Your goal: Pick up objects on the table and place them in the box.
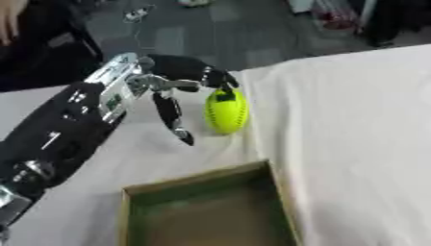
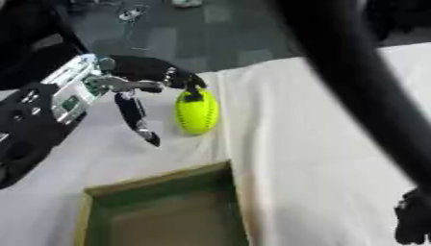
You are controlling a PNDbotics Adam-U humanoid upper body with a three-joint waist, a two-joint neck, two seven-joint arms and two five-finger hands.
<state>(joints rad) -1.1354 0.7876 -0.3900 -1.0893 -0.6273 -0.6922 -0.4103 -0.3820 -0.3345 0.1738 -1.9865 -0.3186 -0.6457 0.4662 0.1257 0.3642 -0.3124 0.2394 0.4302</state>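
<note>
While the yellow ball [image 1: 226, 111] rests on the table [image 1: 353, 134], the left robot hand [image 1: 172, 89] arches over it, fingertips touching its top, thumb spread apart at nine o'clock. The open box [image 1: 206, 204] sits at six o'clock of the ball. The right robot hand [image 2: 412, 218] shows low at the right; whether its fingers are spread or closed, I cannot tell.

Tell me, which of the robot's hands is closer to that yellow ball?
The left. The left hand is at the yellow ball, fingertips on its top. The right hand hangs far off near the lower right corner, away from the ball.

One yellow-green ball [image 1: 226, 111], one cardboard box [image 1: 208, 178], one white-clothed table [image 1: 353, 125], two hands: left hand [image 1: 160, 86], right hand [image 2: 414, 218].
</note>
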